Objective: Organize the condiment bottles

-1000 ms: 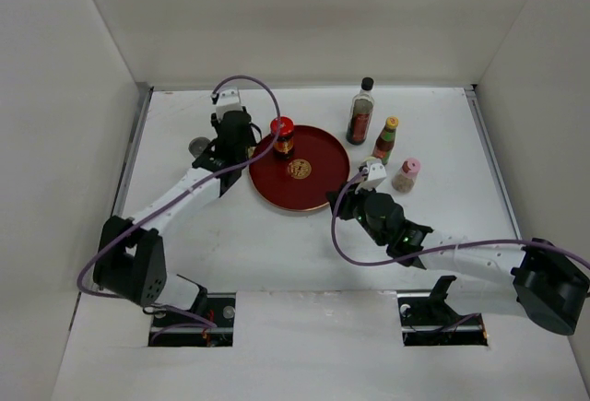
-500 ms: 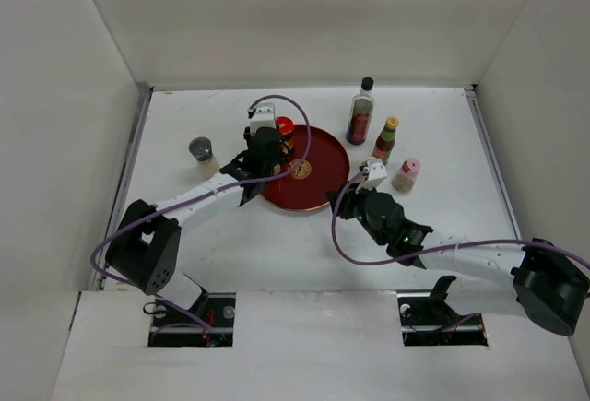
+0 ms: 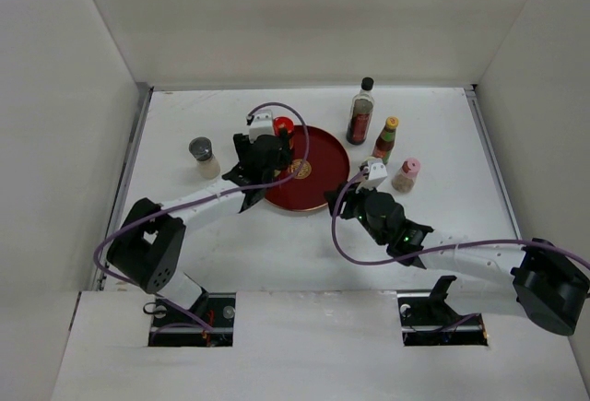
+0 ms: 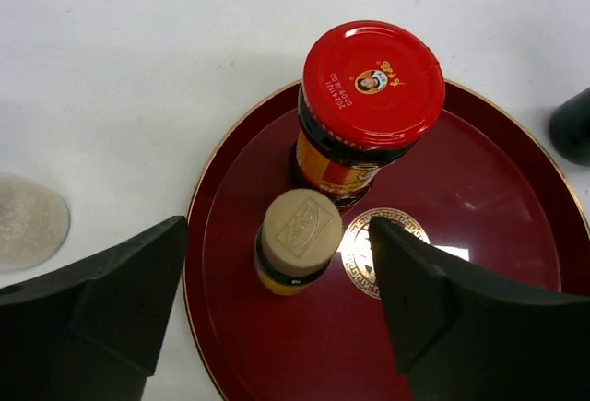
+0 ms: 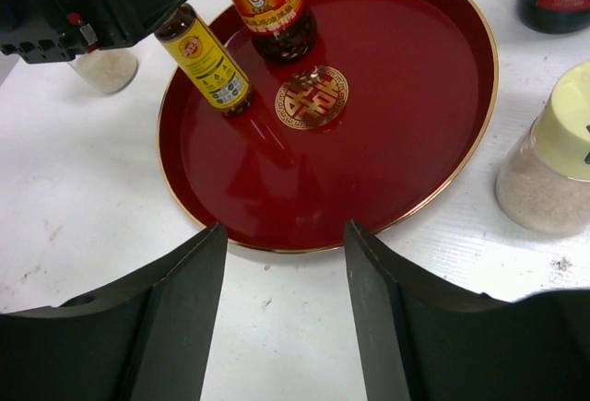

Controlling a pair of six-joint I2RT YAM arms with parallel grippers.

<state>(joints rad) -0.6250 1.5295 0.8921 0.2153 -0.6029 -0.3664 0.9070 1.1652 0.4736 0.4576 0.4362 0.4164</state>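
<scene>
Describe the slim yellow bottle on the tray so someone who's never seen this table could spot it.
Find the dark red round tray with a gold emblem on the white table. Two containers stand on it: the slim yellow bottle is upright just beside the red-lidded jar. It is the narrower one, tan-capped rather than topped with a wide red lid.

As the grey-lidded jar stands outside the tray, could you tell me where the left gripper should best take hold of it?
Probably the round body just below the lid, coming in level from the tray side. The grey-lidded jar stands upright with nothing touching it, and the open left gripper hangs over the tray on that side.
</scene>
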